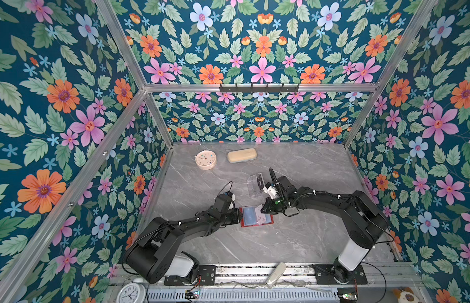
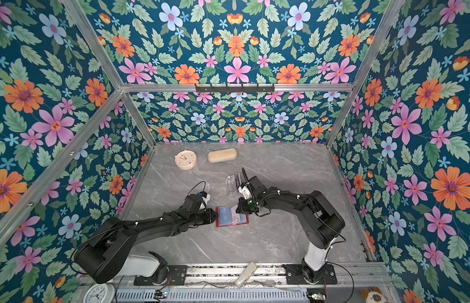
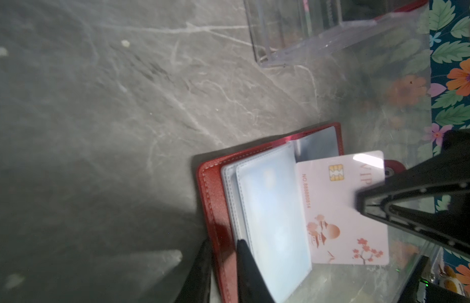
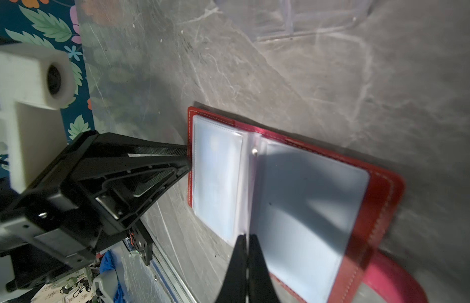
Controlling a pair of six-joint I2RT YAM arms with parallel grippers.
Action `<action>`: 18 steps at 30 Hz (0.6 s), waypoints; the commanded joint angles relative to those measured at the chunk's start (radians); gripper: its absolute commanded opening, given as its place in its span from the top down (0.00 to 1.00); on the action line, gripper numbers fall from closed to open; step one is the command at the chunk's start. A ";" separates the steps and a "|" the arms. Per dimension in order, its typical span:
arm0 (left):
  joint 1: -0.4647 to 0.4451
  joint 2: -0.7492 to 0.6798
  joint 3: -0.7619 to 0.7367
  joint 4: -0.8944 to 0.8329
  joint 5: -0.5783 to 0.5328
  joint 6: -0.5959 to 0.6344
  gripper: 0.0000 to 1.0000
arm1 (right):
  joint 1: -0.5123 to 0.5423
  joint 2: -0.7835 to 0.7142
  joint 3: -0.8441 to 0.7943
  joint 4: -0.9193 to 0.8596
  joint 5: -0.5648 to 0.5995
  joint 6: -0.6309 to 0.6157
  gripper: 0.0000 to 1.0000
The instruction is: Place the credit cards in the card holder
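The red card holder lies open on the grey table, its clear sleeves facing up. My left gripper is closing on the holder's left cover edge, one finger on each side. My right gripper is shut on a white credit card with pink blossoms. That card is tilted over the holder's right half, its long edge at the sleeves. A dark credit card stands in a clear stand behind.
A pink round clock and a beige case lie near the back wall. A white remote rests on the front rail, and a white alarm clock sits at the front left. Floral walls close in three sides.
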 commanded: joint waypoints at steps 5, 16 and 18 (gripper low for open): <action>-0.007 -0.061 0.009 -0.060 -0.056 0.018 0.78 | 0.002 0.002 0.008 -0.018 0.031 0.006 1.00; -0.010 -0.029 0.003 -0.001 -0.007 0.019 1.00 | 0.001 0.008 0.007 -0.018 0.035 0.008 1.00; -0.012 -0.008 0.002 0.009 -0.001 0.015 1.00 | 0.001 0.007 0.007 -0.016 0.030 0.007 1.00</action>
